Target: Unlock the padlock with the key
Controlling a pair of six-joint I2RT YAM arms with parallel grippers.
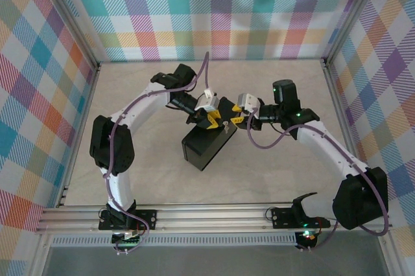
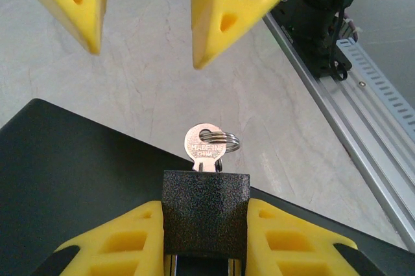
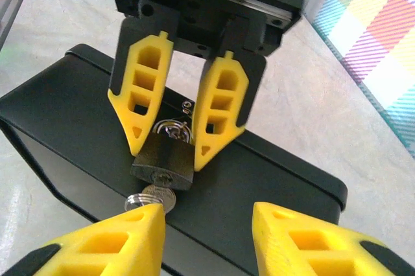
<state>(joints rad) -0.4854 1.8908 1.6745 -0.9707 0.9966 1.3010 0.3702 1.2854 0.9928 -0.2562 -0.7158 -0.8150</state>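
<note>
Left gripper [image 3: 170, 155] pins padlock [image 2: 205, 221] between jaws, inserted key [image 2: 206, 148] facing out; right gripper [image 3: 206, 216] jaws apart beside key, apparently lining up to turn

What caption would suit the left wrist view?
Left gripper clamps the black textured metal padlock, small silvery key in its keyhole; right gripper open beyond.

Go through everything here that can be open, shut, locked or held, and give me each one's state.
Small black textured metal padlock: clamped by the left gripper; locked or not, cannot tell.
Flat silvery metal key on a ring: inserted in the padlock, ungripped.
Left gripper, yellow fingers: shut on the padlock.
Right gripper, yellow fingers: open, near the key.
Black rectangular box: lid closed.
</note>
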